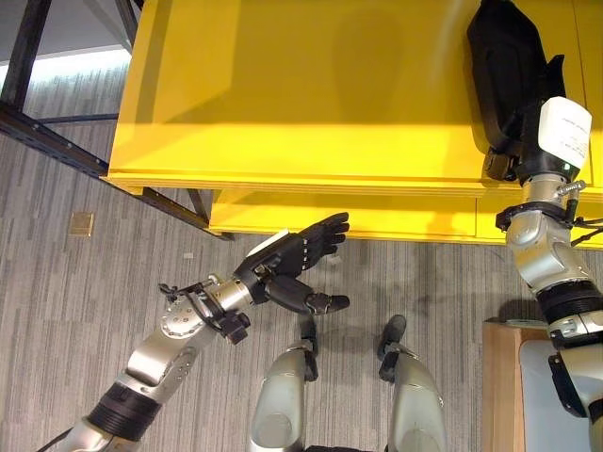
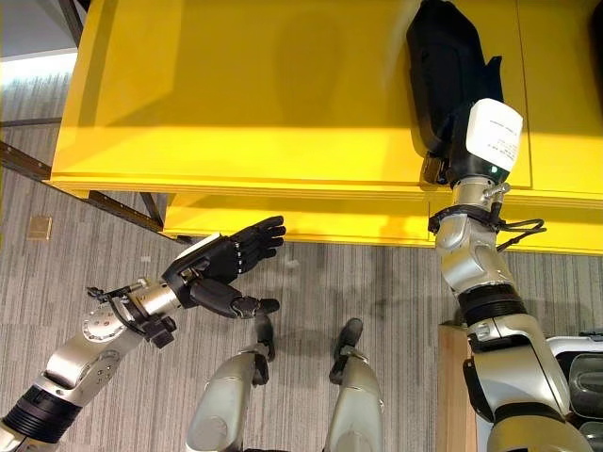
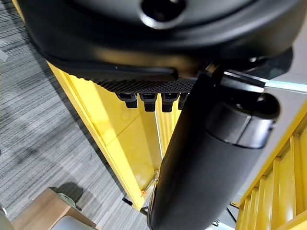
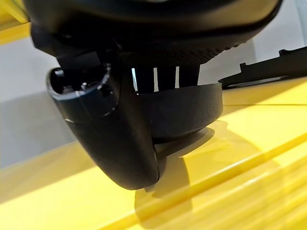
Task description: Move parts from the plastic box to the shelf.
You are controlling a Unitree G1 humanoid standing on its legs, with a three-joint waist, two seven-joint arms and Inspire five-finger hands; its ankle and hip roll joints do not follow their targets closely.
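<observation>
A long black moulded part (image 1: pixel 507 66) lies on top of the yellow shelf (image 1: pixel 311 94) at its right side, pointing away from me. My right hand (image 1: pixel 529 143), with a white cover on it, grips the part's near end. In the right wrist view its thumb (image 4: pixel 108 136) curls over the black part (image 4: pixel 189 112), with the fingers behind, just above the yellow surface. My left hand (image 1: pixel 292 259) hangs open over the floor in front of the shelf's lower tier (image 1: pixel 377 215), fingers straight and holding nothing.
A wooden stand (image 1: pixel 499 386) with a grey plastic box (image 2: pixel 579 372) sits by my right side. A dark metal frame (image 1: pixel 42 118) stands upright at the left of the shelf. A small brass plate (image 1: pixel 81 223) is set in the carpet.
</observation>
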